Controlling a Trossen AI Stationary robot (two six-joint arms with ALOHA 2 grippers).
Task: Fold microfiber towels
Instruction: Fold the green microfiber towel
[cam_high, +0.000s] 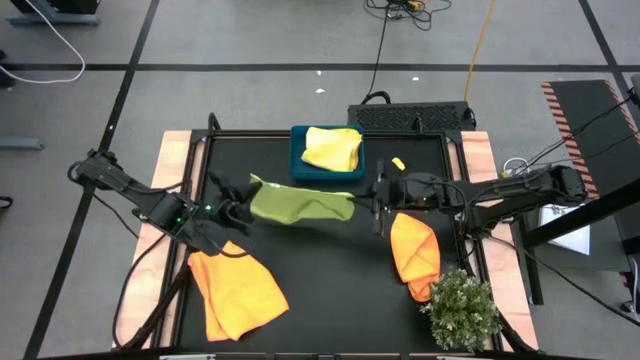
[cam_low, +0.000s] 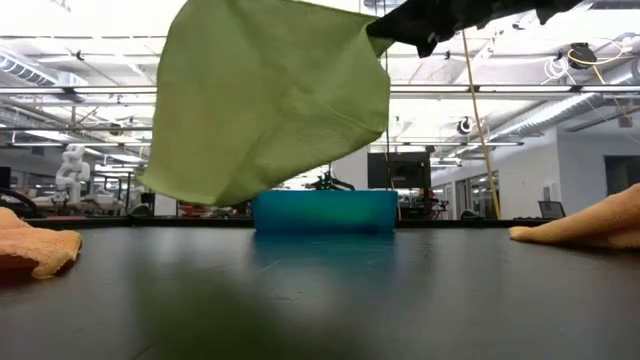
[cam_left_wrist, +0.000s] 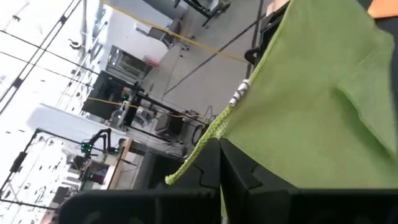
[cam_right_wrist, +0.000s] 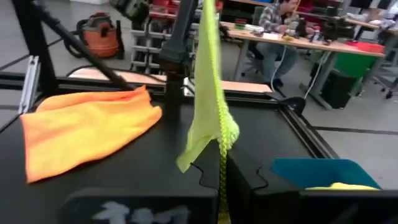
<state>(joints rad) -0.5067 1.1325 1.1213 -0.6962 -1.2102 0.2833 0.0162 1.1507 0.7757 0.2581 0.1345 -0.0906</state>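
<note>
Both sets of jaws are clamped on the green towel (cam_high: 298, 204), one at each end, so the cloth hangs in the air between the two arms above the middle of the black table (cam_high: 330, 290). The left gripper (cam_high: 240, 205) pinches the towel's left end; in its wrist view the two dark fingers (cam_left_wrist: 214, 174) are closed together over the frayed green edge. The right gripper (cam_high: 372, 203) pinches the opposite end, and its wrist view shows the green cloth rising edge-on from between its closed fingers (cam_right_wrist: 214, 180). From table height the towel droops as a broad green sheet whose lowest corner stays clear of the tabletop.

Just behind the hanging towel sits the teal tray (cam_high: 298, 170), with the pale yellow towel (cam_high: 333, 148) lying rumpled in it. One orange towel (cam_high: 238, 290) lies crumpled on the table near the front left, close to the left arm. The other orange towel (cam_high: 414, 255) lies on the right side, below the right arm, its near end touching or just beside the small green plant (cam_high: 462, 308) at the front right corner. A small yellow object (cam_high: 398, 163) rests on the table to the right of the tray.
</note>
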